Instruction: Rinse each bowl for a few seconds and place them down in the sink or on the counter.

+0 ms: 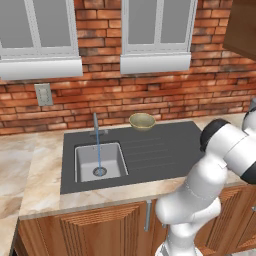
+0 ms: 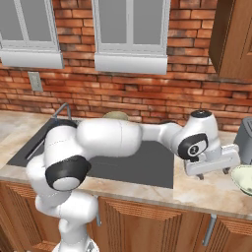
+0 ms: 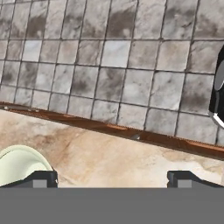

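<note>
The olive-tan bowl (image 1: 142, 121) stands upright at the back edge of the dark grey sink (image 1: 160, 150), by the brick wall; in the right base view the arm partly hides this bowl (image 2: 115, 116). A thin stream of water falls from the faucet (image 1: 95, 122) into the small basin (image 1: 112, 160). The paler bowl (image 2: 243, 177) rests on the counter (image 2: 197, 192) to the right of the sink (image 2: 147, 167). My gripper (image 2: 212, 173) hovers low over the counter just left of it, open and empty. In the hand view the pale bowl (image 3: 19, 166) lies beside one fingertip (image 3: 41, 178), outside the jaws.
A grey appliance (image 2: 244, 138) stands on the counter behind the pale bowl. A brown wall cabinet (image 2: 231, 39) hangs above it. The counter's front edge (image 3: 131, 133) lies close to the gripper, with the tiled floor (image 3: 109, 65) beyond it.
</note>
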Motion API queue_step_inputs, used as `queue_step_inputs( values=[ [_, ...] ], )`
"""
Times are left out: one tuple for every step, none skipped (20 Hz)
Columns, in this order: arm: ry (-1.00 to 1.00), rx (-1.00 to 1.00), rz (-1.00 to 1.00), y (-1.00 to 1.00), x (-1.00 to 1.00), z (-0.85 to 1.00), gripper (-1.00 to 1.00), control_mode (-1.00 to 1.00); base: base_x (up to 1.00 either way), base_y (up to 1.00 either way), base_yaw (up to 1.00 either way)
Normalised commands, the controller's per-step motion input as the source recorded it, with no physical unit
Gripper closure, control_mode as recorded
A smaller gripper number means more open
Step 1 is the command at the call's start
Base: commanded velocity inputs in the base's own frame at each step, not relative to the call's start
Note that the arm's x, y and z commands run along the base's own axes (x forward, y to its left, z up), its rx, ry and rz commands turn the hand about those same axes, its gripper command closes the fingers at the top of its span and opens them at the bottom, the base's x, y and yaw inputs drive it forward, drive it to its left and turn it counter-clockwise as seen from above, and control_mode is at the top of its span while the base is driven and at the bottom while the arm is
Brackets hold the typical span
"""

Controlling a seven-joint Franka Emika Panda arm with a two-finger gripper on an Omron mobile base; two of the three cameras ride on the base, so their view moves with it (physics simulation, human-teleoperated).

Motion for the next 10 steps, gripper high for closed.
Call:
queue_step_inputs(
  values=[
    [0.0,0.01,0.0,-0.22,0.15,0.0,-1.0,-1.0,0.0,0.0,0.0],
    [0.0,0.01,0.0,-0.23,0.14,0.0,-1.0,-1.0,0.0,0.0,0.0],
    [0.0,0.02,0.0,-0.21,0.12,0.0,-1.0,-1.0,0.0,0.0,0.0],
    [0.0,0.02,0.0,-0.21,0.13,-0.04,-1.0,-1.0,0.0,0.0,0.0],
    [0.0,0.03,0.0,-0.21,0.14,-0.04,-1.0,-1.0,0.0,0.0,0.0],
    [0.0,0.03,0.0,-0.19,0.15,-0.07,-1.0,-1.0,0.0,0.0,0.0],
    [0.0,0.03,0.0,-0.19,0.18,-0.09,-1.0,-1.0,0.0,0.0,0.0],
    [0.0,0.03,0.0,-0.19,0.19,-0.12,-1.0,-1.0,0.0,0.0,0.0],
    [0.0,0.03,0.0,-0.24,0.23,-0.11,-1.0,-1.0,0.0,0.0,0.0],
    [0.0,0.03,0.0,-0.23,0.22,-0.12,-1.0,-1.0,0.0,0.0,0.0]
  ],
)
